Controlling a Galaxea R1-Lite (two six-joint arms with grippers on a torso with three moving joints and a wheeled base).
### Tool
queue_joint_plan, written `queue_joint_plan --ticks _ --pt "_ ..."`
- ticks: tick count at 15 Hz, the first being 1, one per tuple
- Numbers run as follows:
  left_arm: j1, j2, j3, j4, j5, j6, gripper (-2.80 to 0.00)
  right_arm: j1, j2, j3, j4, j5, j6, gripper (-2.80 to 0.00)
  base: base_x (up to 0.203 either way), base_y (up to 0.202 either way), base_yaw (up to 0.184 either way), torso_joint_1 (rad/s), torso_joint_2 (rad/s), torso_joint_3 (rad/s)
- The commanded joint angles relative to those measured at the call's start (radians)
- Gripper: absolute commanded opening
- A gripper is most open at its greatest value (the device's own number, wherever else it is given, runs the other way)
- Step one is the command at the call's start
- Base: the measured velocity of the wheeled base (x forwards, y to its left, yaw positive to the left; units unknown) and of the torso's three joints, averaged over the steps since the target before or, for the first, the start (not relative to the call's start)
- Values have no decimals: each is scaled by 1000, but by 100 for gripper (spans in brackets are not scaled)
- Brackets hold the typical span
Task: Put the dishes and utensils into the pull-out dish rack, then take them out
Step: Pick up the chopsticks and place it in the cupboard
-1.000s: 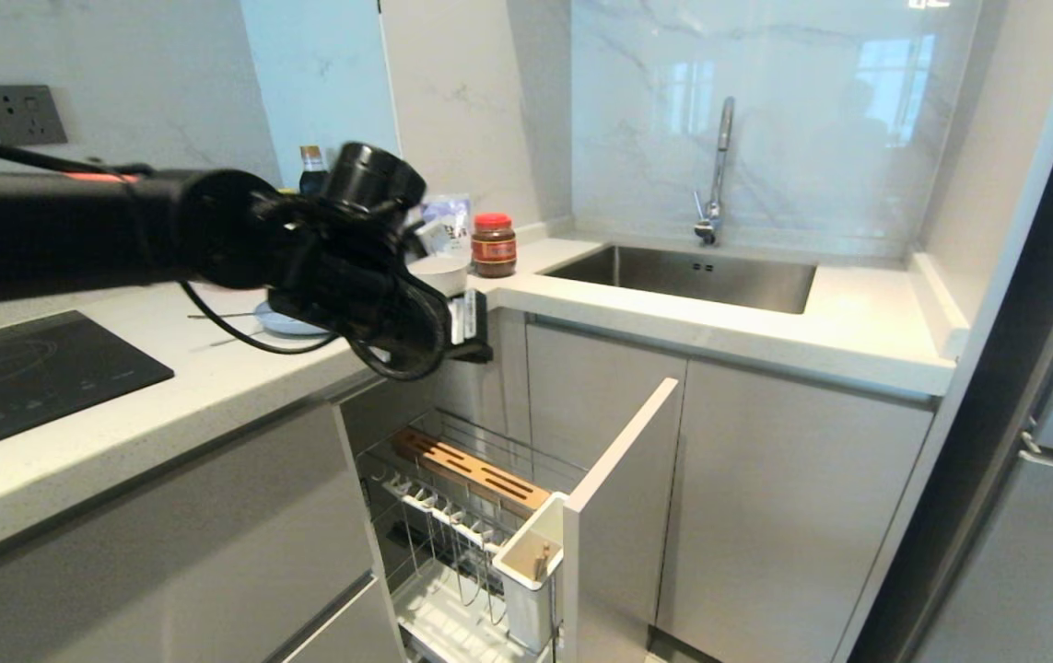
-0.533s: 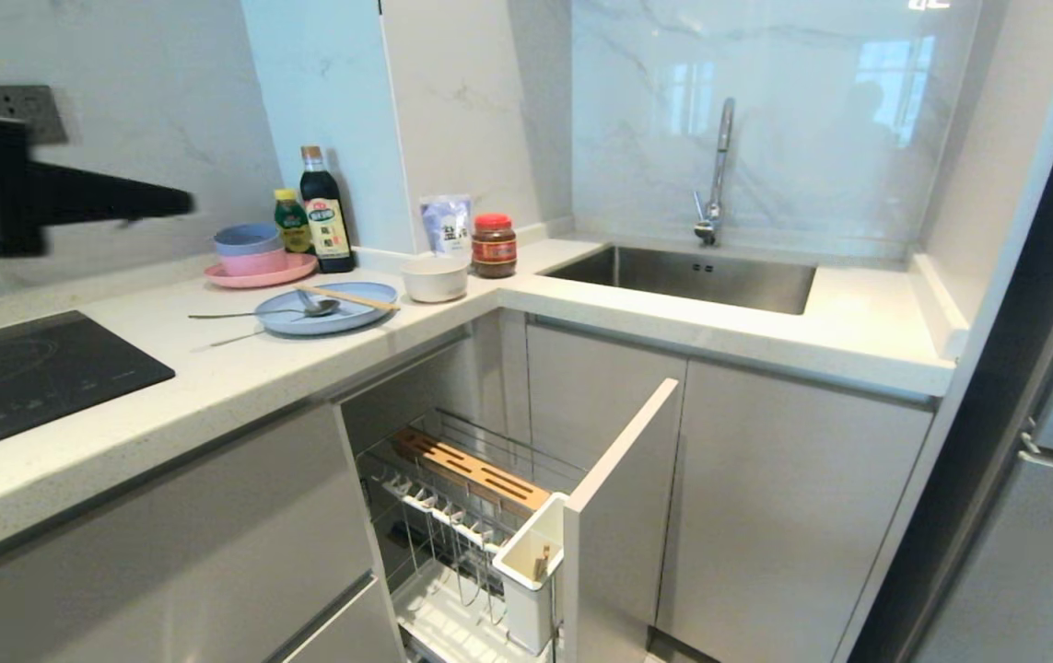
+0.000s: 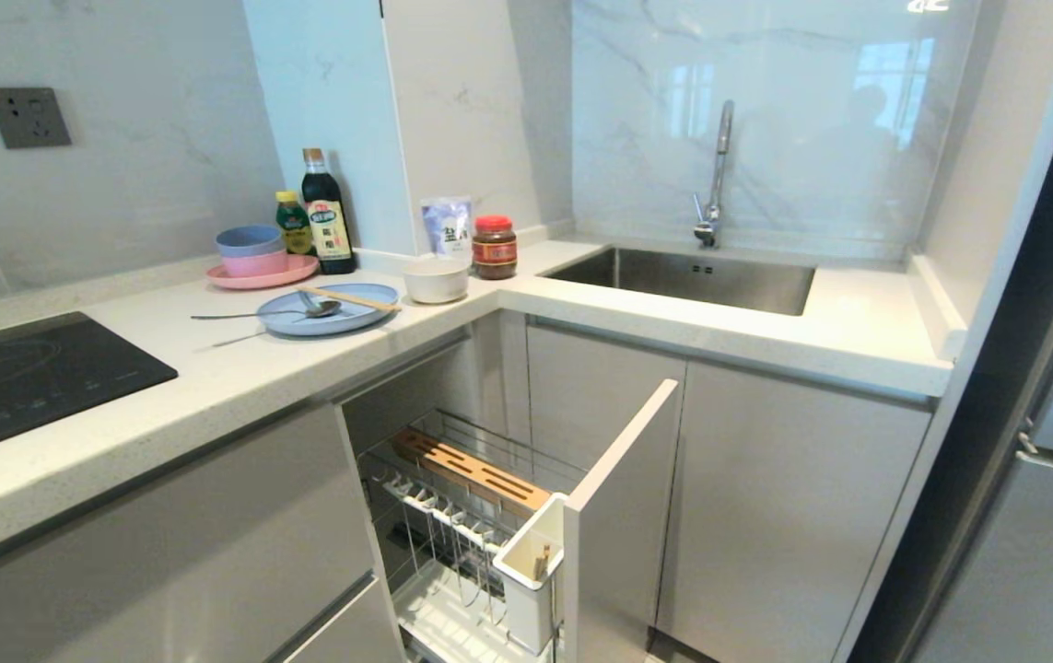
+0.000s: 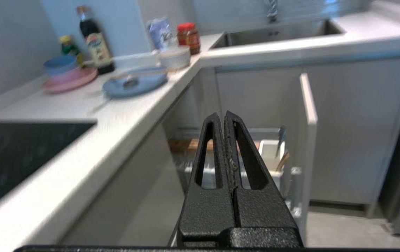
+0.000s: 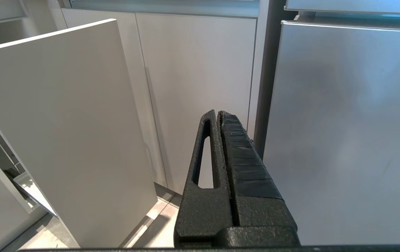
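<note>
Left arm gone from head view since a second ago; left gripper point(image 4: 225, 120) pressed together, empty. Blue plate point(image 3: 328, 313), spoons point(image 3: 259, 314), chopsticks point(image 3: 348, 297), bowl point(image 3: 436, 278) on counter point(image 3: 213, 387); dish rack point(image 3: 471, 516) pulled out, unloading looks finished. Right gripper point(image 5: 219, 117) pinched together, parked by cabinet

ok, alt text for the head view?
Pull-out rack stands open below an L-shaped counter, no dishes in it. On the counter: blue plate with a spoon and chopsticks, white bowl beside it. No arm in view.
</note>
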Motion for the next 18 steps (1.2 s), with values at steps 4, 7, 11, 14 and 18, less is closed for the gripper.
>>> queue_joint_plan --ticks 4,7,11,14,18 --pt "33 -382 562 -258 68 -124 -280 0 -4 2 0 0 0 -280 0 0 0 0 0 0" --pt "37 -385 868 -525 116 -122 -280 0 -4 2 0 0 0 -280 0 0 0 0 0 0" --pt "38 -387 909 -525 180 -164 -280 0 -4 2 0 0 0 -280 0 0 0 0 0 0" --pt "38 -387 909 -525 186 -179 -280 0 -4 2 0 0 0 -280 0 0 0 0 0 0" --pt "38 -387 909 -526 191 -208 -280 0 -4 2 0 -1 0 -280 0 0 0 0 0 0"
